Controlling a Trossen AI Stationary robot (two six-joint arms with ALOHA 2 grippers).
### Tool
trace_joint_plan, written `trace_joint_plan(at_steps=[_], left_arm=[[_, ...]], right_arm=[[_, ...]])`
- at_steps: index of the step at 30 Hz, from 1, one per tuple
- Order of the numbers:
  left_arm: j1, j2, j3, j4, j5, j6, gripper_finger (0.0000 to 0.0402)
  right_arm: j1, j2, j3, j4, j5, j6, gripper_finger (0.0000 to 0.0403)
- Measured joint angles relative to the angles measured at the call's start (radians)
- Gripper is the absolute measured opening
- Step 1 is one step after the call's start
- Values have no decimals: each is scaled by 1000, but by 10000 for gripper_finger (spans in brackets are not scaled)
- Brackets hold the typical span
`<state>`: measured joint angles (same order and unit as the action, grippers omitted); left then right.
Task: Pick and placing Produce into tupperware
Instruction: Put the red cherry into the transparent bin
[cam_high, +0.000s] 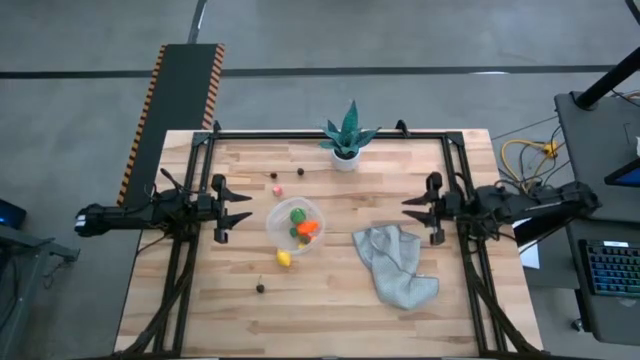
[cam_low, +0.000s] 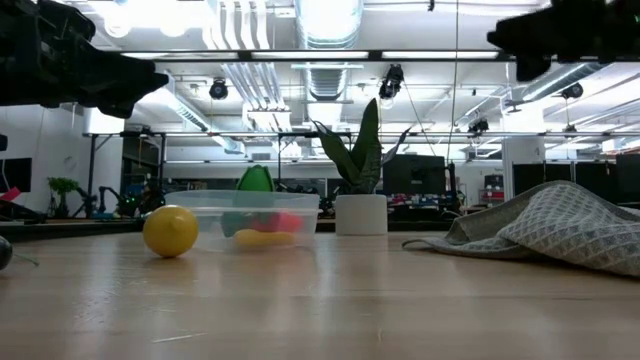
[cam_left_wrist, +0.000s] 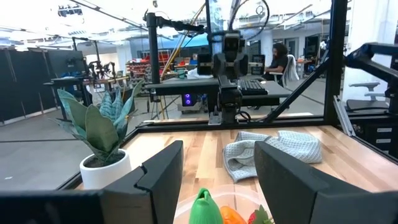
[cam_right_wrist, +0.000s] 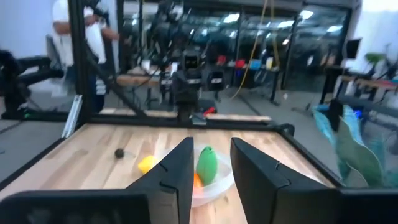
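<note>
Left hand: spread, empty, near the table's left edge.
Right hand: spread, empty, right edge.
Next: yellow fruit beside the tub; descend straight, pinch gently.

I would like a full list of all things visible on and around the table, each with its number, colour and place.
tupperware: one, clear, table middle.
produce in the tupperware: several, green, orange, red.
yellow piece: one, just outside the tupperware, near side.
dark pieces: three, one near the front, two toward the plant.
pink piece: one, between the tupperware and the far edge.
plant: one, green in a white pot, far edge.
cloth: one, grey, crumpled, right of the tupperware.
left tool: open, empty, left of the tupperware.
right tool: open, empty, above the cloth's far end.
</note>
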<state>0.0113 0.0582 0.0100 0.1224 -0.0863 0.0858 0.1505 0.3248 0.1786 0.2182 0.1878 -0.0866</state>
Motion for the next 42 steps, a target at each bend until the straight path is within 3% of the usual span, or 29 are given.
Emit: trace_joint_plan(at_steps=[6,11,13,19,24,28,32,35,39,42], left_arm=[[0,0,0,0,-37,-9,183],[0,6,0,-40,-298,-78,183],[2,14,0,-54,-354,-80,183],[4,94,22,-63,-371,-71,183],[27,243,92,-62,-375,-19,183],[34,364,182,-107,-346,-28,190],[34,430,298,-294,-314,-100,222],[34,476,401,-429,-172,-175,252],[32,530,509,-477,77,-227,266],[29,575,550,-486,158,-231,263]], right_arm=[[-24,-65,-113,114,62,-26,94],[-50,-67,-126,144,112,-86,98],[-56,-66,-117,142,113,-98,97],[-60,-46,-75,141,113,-108,87],[-60,-10,-51,138,113,-151,82],[-60,20,-33,138,126,-191,82],[-60,38,-24,138,128,-198,86],[-60,45,-23,138,128,-197,88],[-60,44,-23,138,129,-202,88],[-60,44,-23,138,128,-202,83]])
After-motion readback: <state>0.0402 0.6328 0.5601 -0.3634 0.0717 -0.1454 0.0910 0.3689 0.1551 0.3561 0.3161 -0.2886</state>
